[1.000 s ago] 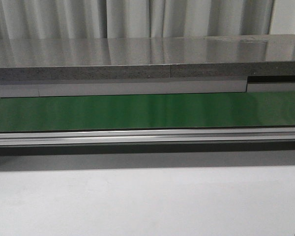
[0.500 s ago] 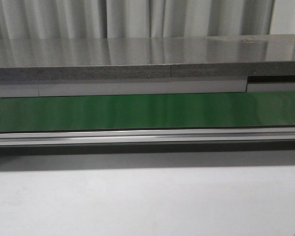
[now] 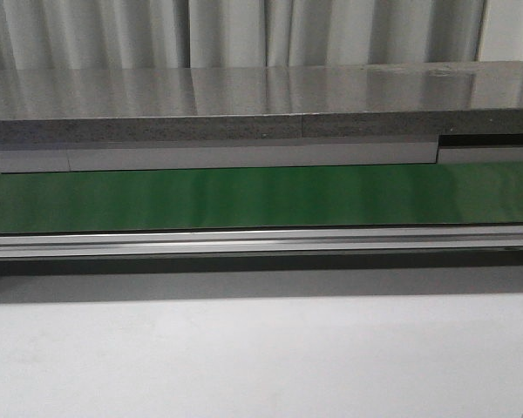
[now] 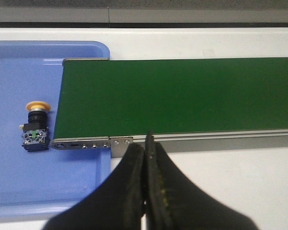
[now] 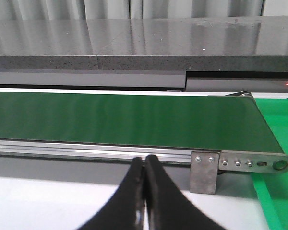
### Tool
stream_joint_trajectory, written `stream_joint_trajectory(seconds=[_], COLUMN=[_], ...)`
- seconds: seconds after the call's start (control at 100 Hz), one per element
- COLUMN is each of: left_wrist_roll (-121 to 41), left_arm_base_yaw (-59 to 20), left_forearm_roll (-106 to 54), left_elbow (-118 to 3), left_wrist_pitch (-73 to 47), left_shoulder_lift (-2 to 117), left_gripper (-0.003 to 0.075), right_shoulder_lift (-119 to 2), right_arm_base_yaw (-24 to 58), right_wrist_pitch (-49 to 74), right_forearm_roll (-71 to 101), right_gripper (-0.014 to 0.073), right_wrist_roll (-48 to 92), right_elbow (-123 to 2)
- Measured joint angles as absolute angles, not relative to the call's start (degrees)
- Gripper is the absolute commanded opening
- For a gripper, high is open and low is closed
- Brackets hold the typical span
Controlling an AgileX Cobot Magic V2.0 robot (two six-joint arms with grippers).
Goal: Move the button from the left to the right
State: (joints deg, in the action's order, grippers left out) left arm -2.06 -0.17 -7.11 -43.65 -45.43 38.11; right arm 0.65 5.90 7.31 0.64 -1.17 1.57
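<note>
Yellow-capped button [image 4: 34, 125] stands untouched in the blue tray [image 4: 19, 187], both arms' jaws clenched empty, nothing moved yet.

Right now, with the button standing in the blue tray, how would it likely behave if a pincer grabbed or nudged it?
The button looks rigid, so it probably won't flex. It stands upright in the tray, its round yellow cap on top, and may tip over if nudged. The boxy black body offers flat faces, likely the steadier grip. The left pincer is shut, away from it.
</note>
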Motion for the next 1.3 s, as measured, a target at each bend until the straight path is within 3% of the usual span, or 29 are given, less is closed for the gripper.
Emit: stream_joint_trajectory(seconds=[0.07,0.19,0.29,0.76,1.3], left_wrist_roll=[-2.06,-2.06,-2.06,1.17,3.29], left_arm_base_yaw=[-0.17,-0.17,-0.17,0.93,20.13], left_forearm_roll=[-6.97,-6.97,-6.97,-1.69,2.53], left_elbow=[-43.65,-43.65,-43.65,-45.88,-61.46], left_wrist_pitch=[-45.33,-45.44,-45.79,-48.06,-44.96], left_shoulder_lift=[38.11,38.11,38.11,40.72,77.08], left_gripper=[0.0115,0.0388,0.0504,0.0500,0.0500], right_shoulder_lift=[0.65,0.65,0.65,0.65,0.65], right_arm_base_yaw=[5.90,5.90,5.90,5.90,5.90], right_wrist_pitch=[7.31,7.31,7.31,7.31,7.31], right_forearm_roll=[0.64,0.64,0.64,0.64,0.64], right_gripper=[-0.0067,-0.0067,-0.0067,-0.0067,-0.0067], right_wrist_roll=[-1.17,-1.17,-1.17,-1.17,-1.17], right_elbow=[1.57,1.57,1.57,1.57,1.57])
